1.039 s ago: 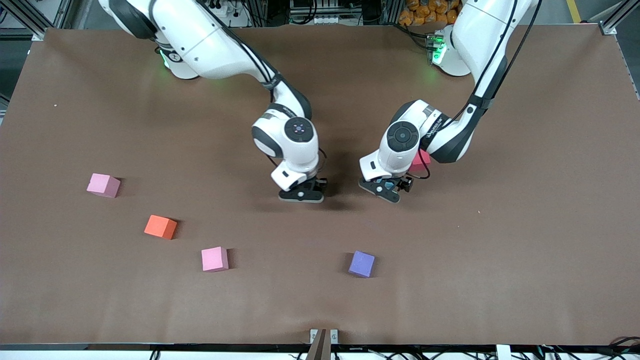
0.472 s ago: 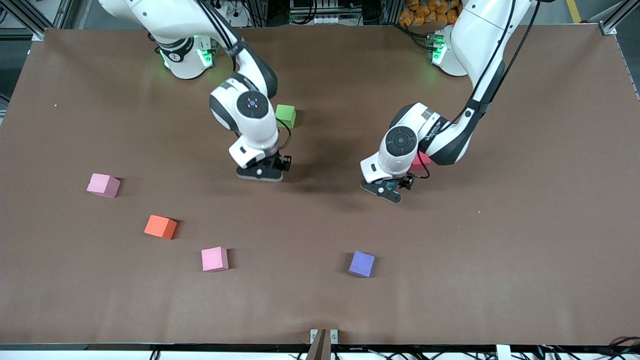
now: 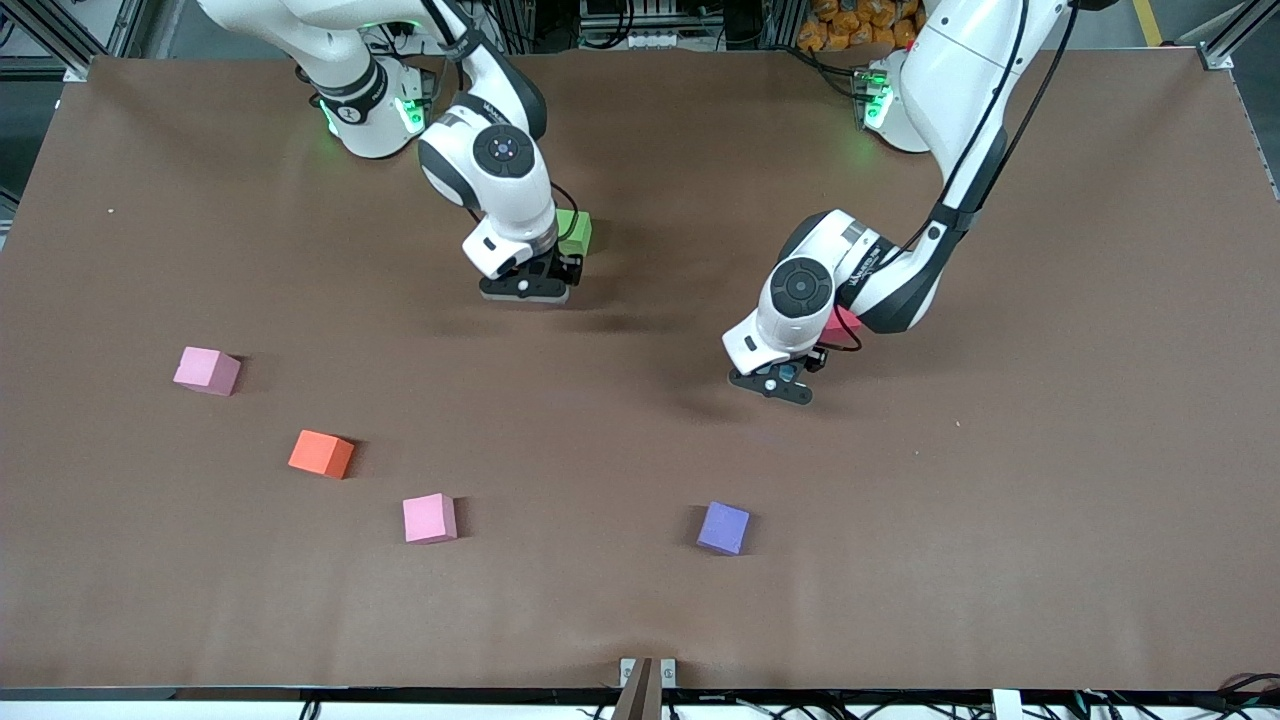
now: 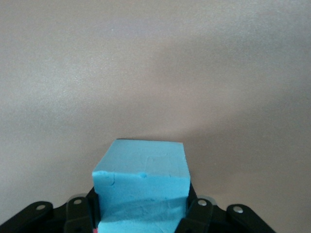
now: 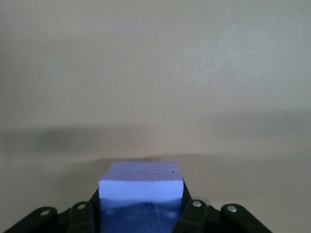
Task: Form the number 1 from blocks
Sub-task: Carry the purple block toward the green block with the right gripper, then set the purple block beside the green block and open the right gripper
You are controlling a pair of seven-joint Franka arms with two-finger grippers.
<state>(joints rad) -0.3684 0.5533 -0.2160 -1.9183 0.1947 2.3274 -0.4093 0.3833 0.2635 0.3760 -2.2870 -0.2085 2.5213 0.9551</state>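
Note:
My left gripper [image 3: 775, 382] stands low over the middle of the table, shut on a light blue block [image 4: 141, 177] that fills the gap between its fingers. A red block [image 3: 842, 322] shows partly from under that arm's wrist. My right gripper [image 3: 527, 288] is shut on a purple block [image 5: 141, 187] and is raised, right beside a green block [image 3: 576, 232]. On the table nearer the front camera lie a pink block [image 3: 207, 370], an orange block [image 3: 321, 454], a second pink block [image 3: 430, 518] and another purple block [image 3: 723, 527].
The brown table mat [image 3: 1050, 480] runs wide toward the left arm's end. A small metal bracket [image 3: 648, 672] sits at the table's front edge. Both arm bases stand along the edge farthest from the front camera.
My right arm has swung from the table's middle back toward its base, uncovering the green block. The left gripper has closed on the light blue block and barely shifted.

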